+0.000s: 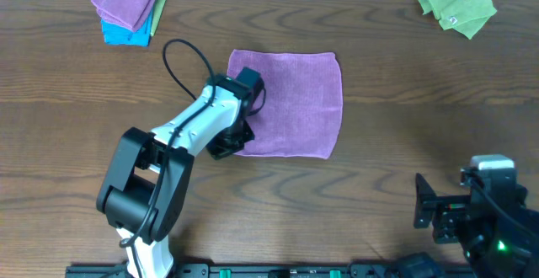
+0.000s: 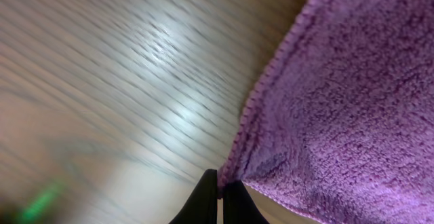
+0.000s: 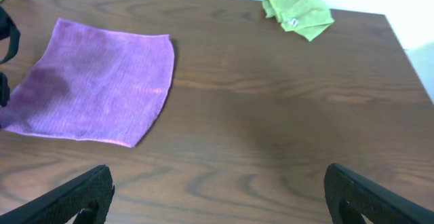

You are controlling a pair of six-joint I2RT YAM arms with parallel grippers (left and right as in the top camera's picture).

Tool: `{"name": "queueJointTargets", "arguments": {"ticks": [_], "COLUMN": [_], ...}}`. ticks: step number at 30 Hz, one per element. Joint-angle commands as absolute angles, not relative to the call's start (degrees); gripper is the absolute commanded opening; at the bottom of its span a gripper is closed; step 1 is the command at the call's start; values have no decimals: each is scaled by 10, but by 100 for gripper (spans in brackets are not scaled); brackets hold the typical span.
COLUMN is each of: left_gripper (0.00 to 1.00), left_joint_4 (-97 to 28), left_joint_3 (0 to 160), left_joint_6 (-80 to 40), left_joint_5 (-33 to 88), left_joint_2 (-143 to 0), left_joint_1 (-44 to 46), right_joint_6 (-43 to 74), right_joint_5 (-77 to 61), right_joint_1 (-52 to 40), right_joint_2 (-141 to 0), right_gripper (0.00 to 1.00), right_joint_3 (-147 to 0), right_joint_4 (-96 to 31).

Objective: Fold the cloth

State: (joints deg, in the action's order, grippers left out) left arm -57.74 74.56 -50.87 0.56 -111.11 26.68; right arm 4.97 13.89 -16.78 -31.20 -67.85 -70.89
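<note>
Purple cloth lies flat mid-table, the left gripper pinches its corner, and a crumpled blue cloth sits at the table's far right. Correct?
No. The crumpled cloth at the far right is green, not blue; the overhead view shows it. The rest stands: the purple cloth lies flat mid-table and the left gripper pinches its corner.

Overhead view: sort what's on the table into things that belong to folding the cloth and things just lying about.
In the job:
- purple cloth, spread flat mid-table
- left gripper, closed on its near-left corner

Lying about:
- green cloth, crumpled, far right corner
- stack of folded cloths, far left, purple on top
</note>
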Motion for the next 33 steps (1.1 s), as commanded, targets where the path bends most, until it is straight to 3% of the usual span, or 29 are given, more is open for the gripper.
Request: {"name": "queueJointTargets", "arguments": {"ticks": [1, 6, 8, 9, 12, 25, 33], "left_gripper": [6, 7, 49, 64, 93, 95, 95], "left_joint_4": [-589, -589, -590, -591, -594, -593, -563], "left_joint_3": [743, 743, 743, 743, 745, 745, 745], "left_joint_6": [-471, -471, -471, -465, -437, -414, -295], "left_joint_5": [-28, -28, -27, -24, -15, -49, -44], "left_joint_2": [-1113, -1113, -1113, -1112, -1110, -958, -778], "left_joint_1": [253, 251, 251, 251, 250, 250, 241], "right_joint_6": [51, 51, 51, 51, 51, 43, 41], "right_joint_5": [107, 82, 70, 63, 53, 13, -14], "right_joint_1": [-161, -161, -161, -161, -161, -161, -193], "right_joint_2": [-334, -373, -393, -403, -418, -449, -465], "right_gripper": [99, 99, 99, 99, 99, 99, 99], "right_joint_3": [-676, -658, -653, -653, -653, -633, -642], "right_joint_4": [-710, -711, -713, -710, -695, -681, -651]}}
